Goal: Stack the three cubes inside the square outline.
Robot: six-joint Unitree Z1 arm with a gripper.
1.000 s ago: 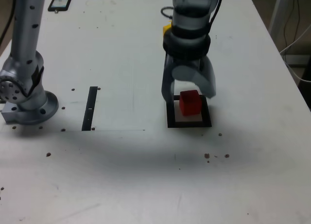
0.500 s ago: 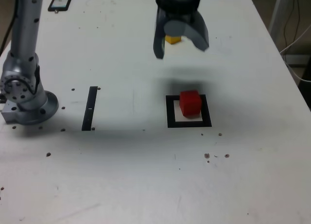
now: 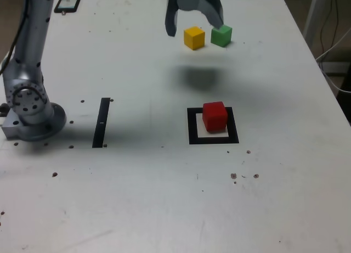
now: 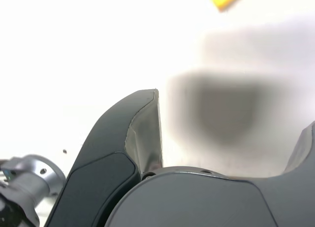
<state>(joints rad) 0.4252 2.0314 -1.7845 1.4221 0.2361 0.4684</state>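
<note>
Wide-open grey metal end effector (image 3: 196,28), nothing between its fingers, above the bench (image 3: 137,198). Matte yellow cube (image 3: 194,38) and matte green cube (image 3: 221,36) on far side, near it; matte red cube (image 3: 215,117) well nearer, inside black square outline (image 3: 192,138).

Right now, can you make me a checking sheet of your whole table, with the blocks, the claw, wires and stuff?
Surface: white table, dark specks
Blocks: red cube inside the square outline; yellow cube and green cube outside it, none stacked
Clutter: black strip, small dark-framed object
Claw: open, holding nothing
Cables: pale cable beyond the table's edge, exterior view's right
Surroundings: pale upright post, dim background
</note>
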